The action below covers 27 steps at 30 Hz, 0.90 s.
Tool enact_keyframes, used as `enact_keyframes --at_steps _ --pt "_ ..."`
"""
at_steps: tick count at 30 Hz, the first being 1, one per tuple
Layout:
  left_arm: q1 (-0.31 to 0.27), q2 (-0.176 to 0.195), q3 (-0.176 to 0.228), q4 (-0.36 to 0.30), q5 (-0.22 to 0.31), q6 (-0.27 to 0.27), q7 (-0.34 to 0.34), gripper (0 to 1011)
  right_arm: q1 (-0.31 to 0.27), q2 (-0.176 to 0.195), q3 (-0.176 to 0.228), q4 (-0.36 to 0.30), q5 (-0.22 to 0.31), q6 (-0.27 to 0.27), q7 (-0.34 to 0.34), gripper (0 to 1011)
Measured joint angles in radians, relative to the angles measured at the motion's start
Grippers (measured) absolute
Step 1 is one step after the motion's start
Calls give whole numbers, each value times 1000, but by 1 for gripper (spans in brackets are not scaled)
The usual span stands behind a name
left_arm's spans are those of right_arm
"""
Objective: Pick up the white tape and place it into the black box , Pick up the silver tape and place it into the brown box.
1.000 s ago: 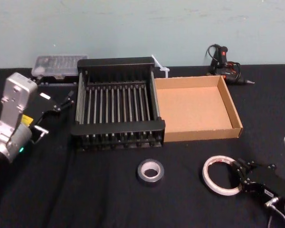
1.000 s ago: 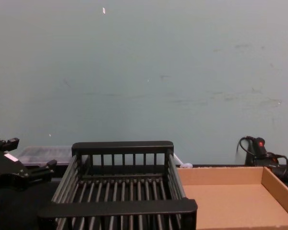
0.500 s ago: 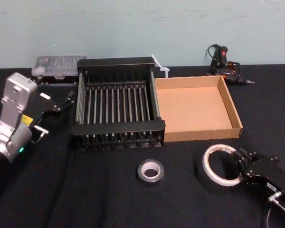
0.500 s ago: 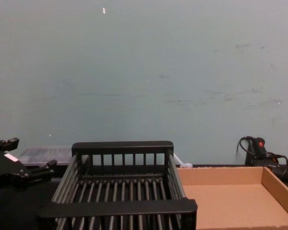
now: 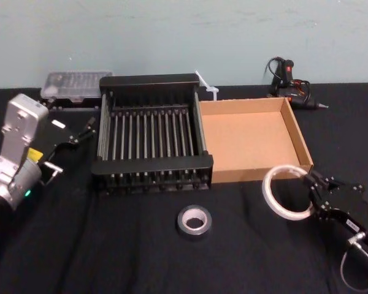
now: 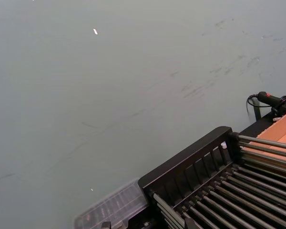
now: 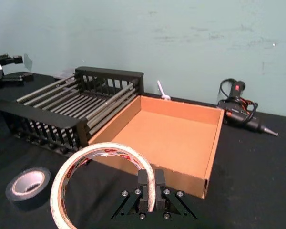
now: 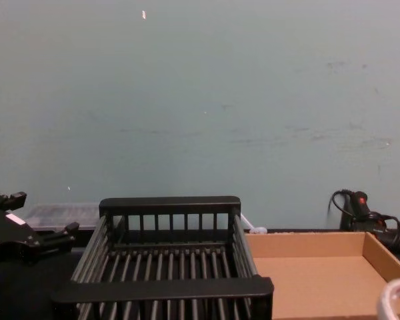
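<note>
The white tape (image 5: pixel 267 195) hangs tilted above the table, just in front of the brown box (image 5: pixel 248 141), with my right gripper (image 5: pixel 310 182) shut on its rim. In the right wrist view the white tape (image 7: pixel 109 149) shows red print, and the right gripper (image 7: pixel 151 180) pinches its band. The white tape's edge (image 8: pixel 397 297) rises into the chest view's lower right. The silver tape (image 5: pixel 194 231) lies flat on the black cloth in front of the black box (image 5: pixel 152 162). My left gripper (image 5: pixel 70 150) is parked, open, to the left of the black box.
A clear plastic case (image 5: pixel 73 82) sits to the left of the black box's back end. A glue gun (image 5: pixel 291 82) with its cable lies behind the brown box, which stands directly to the right of the black box. A white strip (image 5: pixel 205 86) rests between them at the back.
My right gripper has lifted the white tape off the table, almost straight up. The left arm and the silver tape have stayed still.
</note>
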Motion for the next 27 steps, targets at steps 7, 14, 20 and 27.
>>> enact_keyframes --at_steps 7,14,20,27 --pt "0 0 0 0 0 0 0 1001 30 -5 -14 -7 -1 7 -3 96" --pt "0 0 0 0 0 0 0 1001 68 -14 -23 -6 8 22 -9 96" --pt "0 0 0 0 0 0 0 1001 104 -26 -35 5 16 31 -16 96" --pt "0 0 0 0 0 0 0 1001 148 -36 -60 23 16 49 -20 96"
